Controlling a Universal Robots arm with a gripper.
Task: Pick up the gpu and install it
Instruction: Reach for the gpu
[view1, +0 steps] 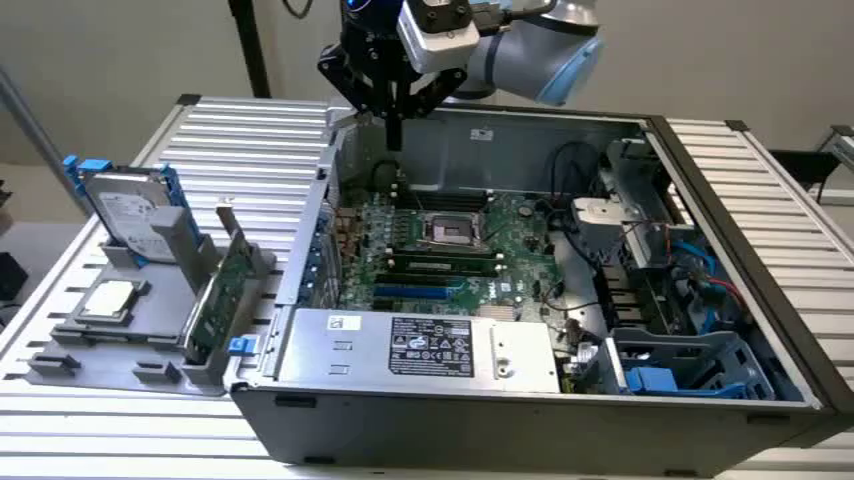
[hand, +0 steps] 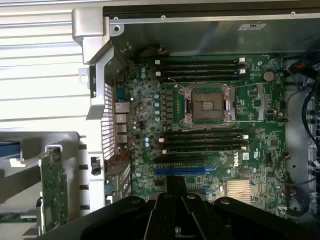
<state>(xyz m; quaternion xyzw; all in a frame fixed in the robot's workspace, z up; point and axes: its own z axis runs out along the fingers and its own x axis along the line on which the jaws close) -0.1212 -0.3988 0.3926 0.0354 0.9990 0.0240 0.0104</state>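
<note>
GPU (view1: 220, 290) (hand: 54, 192), a thin flat card with a green circuit-board face and a silver metal end bracket, stands on edge in a slot of the grey plastic parts holder (view1: 80, 350), well apart from the black two-fingered gripper (view1: 395, 135) (hand: 175, 205) and lower than it, off toward the exterior view's left. The gripper's fingers are pressed together with nothing between them, pointing straight down over the inside of the open grey metal computer case (view1: 534, 415). Directly under the gripper lies the green motherboard (view1: 441, 255) (hand: 210, 125) with its bare square processor socket (view1: 451, 232) (hand: 206, 105). Beyond the card from the gripper, the holder also carries a silver hard drive with blue rails (view1: 127, 210), upright, and a small square silver processor chip (view1: 110, 300), lying flat. Case and holder rest on a ribbed aluminium table (view1: 254, 140).
</note>
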